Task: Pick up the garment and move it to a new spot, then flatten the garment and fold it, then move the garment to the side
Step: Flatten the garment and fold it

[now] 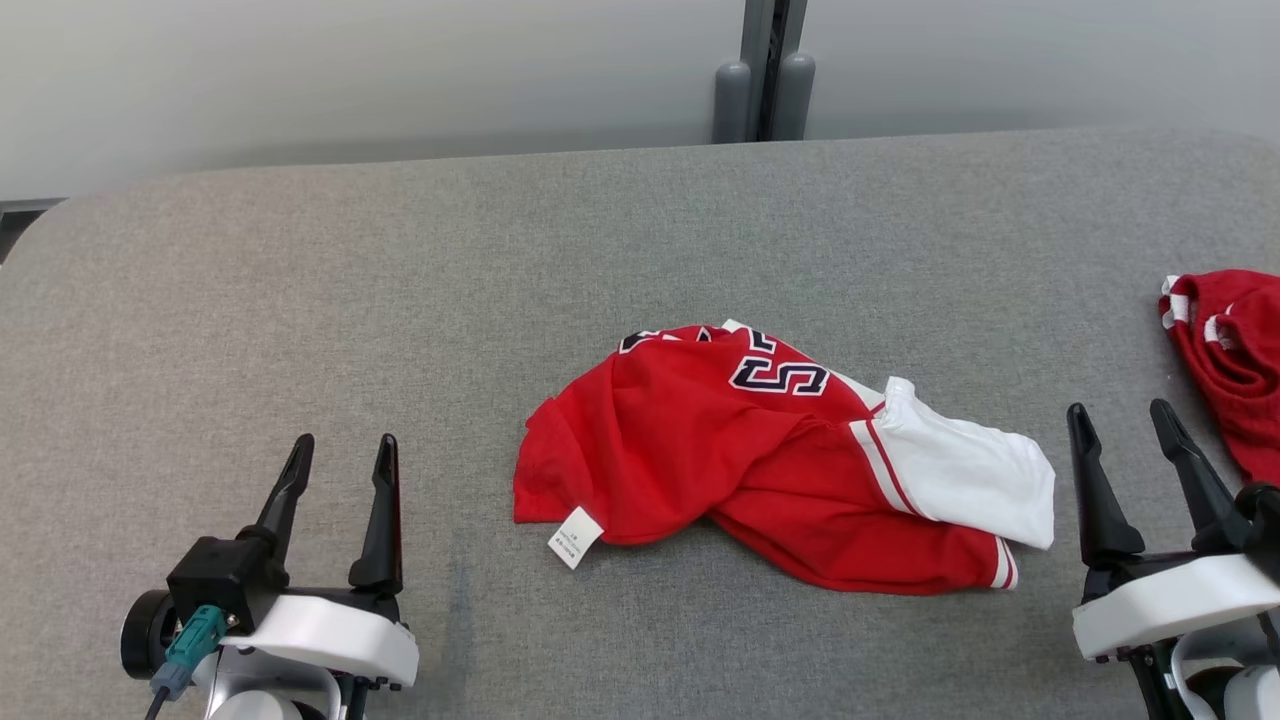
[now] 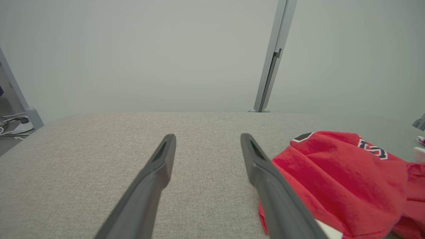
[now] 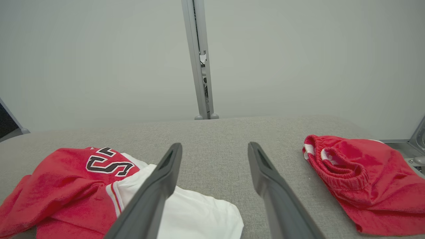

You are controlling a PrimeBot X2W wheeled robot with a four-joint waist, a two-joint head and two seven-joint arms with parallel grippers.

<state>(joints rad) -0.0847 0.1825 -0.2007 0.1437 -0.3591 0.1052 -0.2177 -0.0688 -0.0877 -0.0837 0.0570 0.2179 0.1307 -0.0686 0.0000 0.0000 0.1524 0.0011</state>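
The garment [image 1: 760, 455] is a crumpled red shirt with a white sleeve, dark lettering and a white label, lying in a heap at the middle of the grey table [image 1: 300, 300]. My left gripper [image 1: 343, 445] rests open at the lower left, well apart from it; in the left wrist view the garment [image 2: 335, 176] lies just right of my left gripper [image 2: 207, 141]. My right gripper [image 1: 1120, 415] stands open at the lower right, beside the white sleeve and holding nothing. In the right wrist view my right gripper [image 3: 215, 149] points past the garment [image 3: 76, 186].
A second red piece of clothing [image 1: 1235, 350] with white-striped trim lies at the table's right edge, seen as clothing [image 3: 358, 179] right of my right fingers. A grey wall with a vertical metal post [image 1: 762, 70] stands behind the table.
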